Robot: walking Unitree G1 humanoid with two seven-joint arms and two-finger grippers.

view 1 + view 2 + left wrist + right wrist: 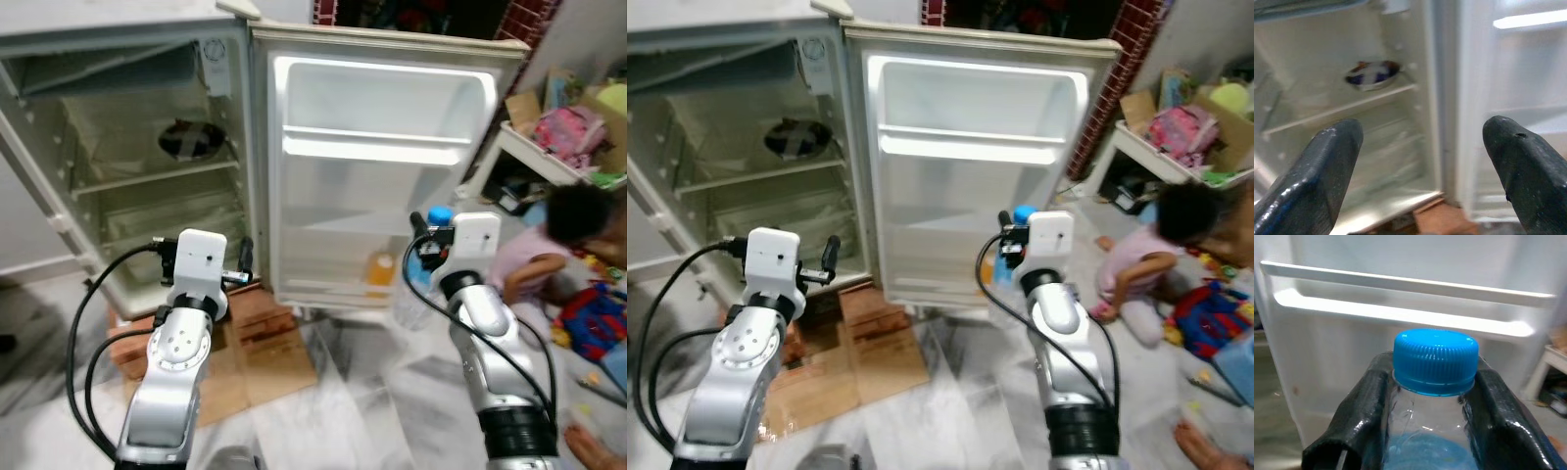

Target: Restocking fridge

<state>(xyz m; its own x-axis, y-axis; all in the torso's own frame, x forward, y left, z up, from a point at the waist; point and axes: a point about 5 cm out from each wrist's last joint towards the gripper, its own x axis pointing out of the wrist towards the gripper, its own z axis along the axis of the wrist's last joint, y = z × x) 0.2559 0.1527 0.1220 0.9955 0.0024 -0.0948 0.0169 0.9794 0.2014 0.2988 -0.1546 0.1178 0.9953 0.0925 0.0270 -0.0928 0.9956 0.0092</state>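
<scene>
Black rubbery fingers (1359,421) of the right gripper (1432,416) close on both sides of a clear plastic water bottle with a ribbed blue screw cap (1436,362), clamped just under the cap at the neck and shoulder. In the left eye view the bottle sits at centre right of the frame, held upright in front of the lower part of the open white fridge door (382,166), near an orange-filled bottle (380,271) standing on the door's bottom rack.

Handling judgement: the bottle appears full or nearly so, hence fairly heavy for a neck grip; thin clear walls are likely to flex and be slippery. The stiff collar below the cap is the soundest hold. A drop would more likely dent than break it.

Left gripper (1425,161): fingers spread wide, holding nothing, pointed at the open white fridge cabinet (147,147) at upper left of the frame. A dark patterned bowl (1372,75) rests on the upper clear shelf. Brown cardboard sheets (265,343) lie on the floor at the fridge foot.

A seated person (549,250) occupies the right edge, close to the right arm; swing clearance warrants care.
</scene>
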